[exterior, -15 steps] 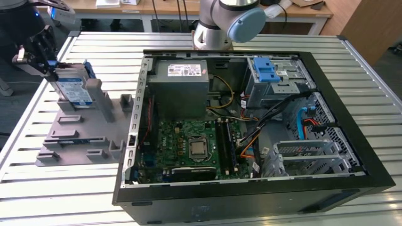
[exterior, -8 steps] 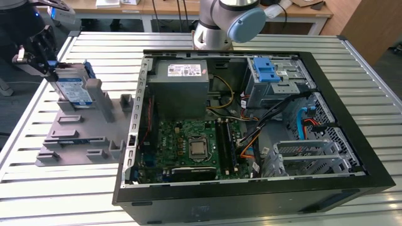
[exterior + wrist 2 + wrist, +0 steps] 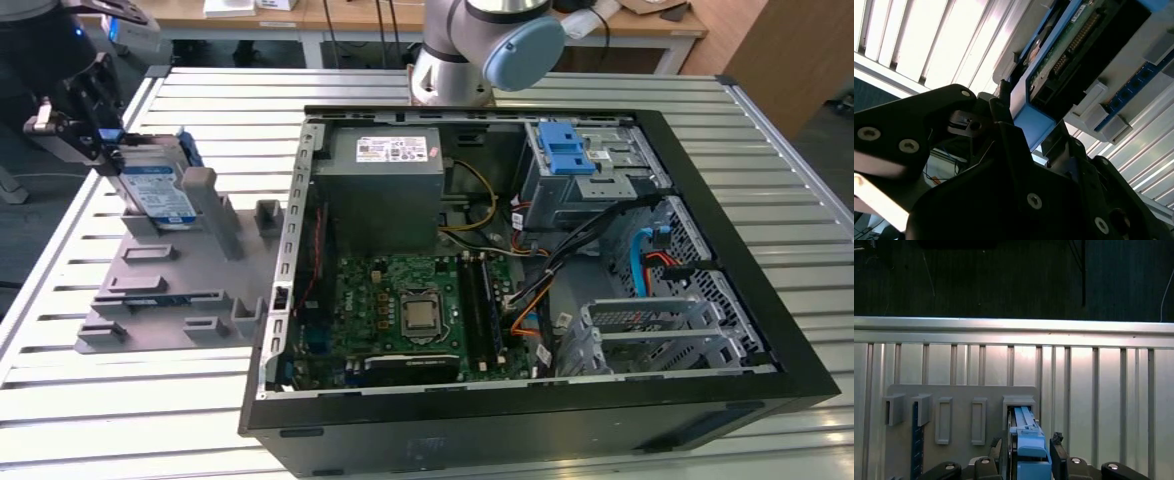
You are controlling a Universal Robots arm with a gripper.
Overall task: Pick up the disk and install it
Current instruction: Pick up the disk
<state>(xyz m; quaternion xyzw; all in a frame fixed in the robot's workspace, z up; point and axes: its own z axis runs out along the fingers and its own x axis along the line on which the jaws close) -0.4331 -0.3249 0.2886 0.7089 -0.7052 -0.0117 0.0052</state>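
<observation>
The disk (image 3: 155,190), silver with a white-and-blue label and a blue carrier frame, stands on edge in a slot of the grey holder (image 3: 174,290) at the exterior view's left. My gripper (image 3: 112,150) is at its upper end, shut on the disk. In the first wrist view the blue frame of the disk (image 3: 1029,437) sits between my two black fingers (image 3: 1057,450), still in the holder's slot (image 3: 1019,401). The second wrist view shows the disk's green circuit-board underside (image 3: 1064,55) and a blue frame corner held in my gripper (image 3: 1029,127).
An open computer case (image 3: 747,300) lies at the centre and right, with a grey power-supply box (image 3: 380,190), a motherboard (image 3: 414,310) and a drive bay with a blue latch (image 3: 566,150). The arm's base (image 3: 454,60) stands behind the case. The slatted table's edge (image 3: 1014,325) lies beyond the holder.
</observation>
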